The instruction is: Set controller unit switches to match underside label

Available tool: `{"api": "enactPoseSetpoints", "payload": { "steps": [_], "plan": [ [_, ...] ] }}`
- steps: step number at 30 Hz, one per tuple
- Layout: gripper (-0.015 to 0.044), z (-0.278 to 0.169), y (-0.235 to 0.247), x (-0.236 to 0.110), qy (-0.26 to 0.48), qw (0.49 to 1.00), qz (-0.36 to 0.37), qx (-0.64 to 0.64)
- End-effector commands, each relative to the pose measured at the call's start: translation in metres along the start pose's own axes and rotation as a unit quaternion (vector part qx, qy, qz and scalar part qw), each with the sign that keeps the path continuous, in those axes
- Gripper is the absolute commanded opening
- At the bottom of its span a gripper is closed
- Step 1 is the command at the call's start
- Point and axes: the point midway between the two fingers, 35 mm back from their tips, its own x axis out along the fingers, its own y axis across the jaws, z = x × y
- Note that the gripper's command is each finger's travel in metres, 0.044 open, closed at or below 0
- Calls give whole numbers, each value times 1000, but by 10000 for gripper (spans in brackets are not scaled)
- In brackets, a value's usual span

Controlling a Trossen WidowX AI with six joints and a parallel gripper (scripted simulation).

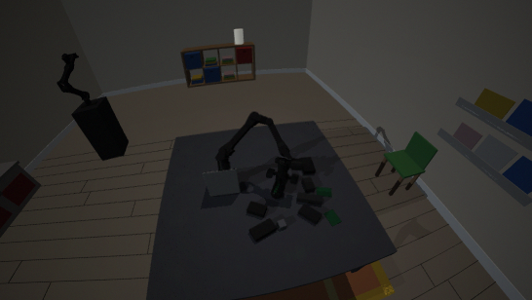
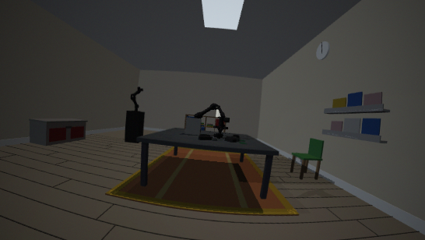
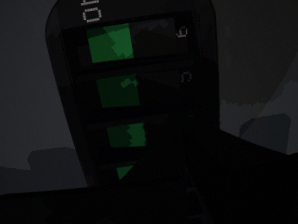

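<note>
The dark grey controller unit (image 1: 278,190) (image 3: 207,55) sits on its base on the bench, switches up, under the arm. In the wrist view the rocker marked 6 (image 3: 110,43) has a bright green end, the one marked 5 (image 3: 117,92) a darker one. Two more green ends show below, the lowest partly covered. The other switches are hidden, and which ends are pressed is hard to tell in the dim light. The label is partly in sight above the rocker marked 6. My gripper (image 3: 177,126) is shut and empty, its dark fingers over the lower part of the unit.
Several dark modules, one a block (image 1: 263,229), and green boards (image 1: 332,217) lie front and right of the unit on the bench (image 1: 195,253). A dark block (image 1: 307,166) is behind right. A pale upright panel (image 1: 222,182) stands left, by the arm's base.
</note>
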Motion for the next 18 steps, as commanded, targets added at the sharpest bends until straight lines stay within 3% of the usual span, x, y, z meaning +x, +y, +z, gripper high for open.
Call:
{"api": "enactPoseSetpoints", "payload": {
  "steps": [1,14,18],
  "plan": [
    [0,-2,3,4,-1,1000,5,6],
    [0,-2,3,4,-1,1000,5,6],
    [0,-2,2,-31,0,1000,4,5]
  ]
}}
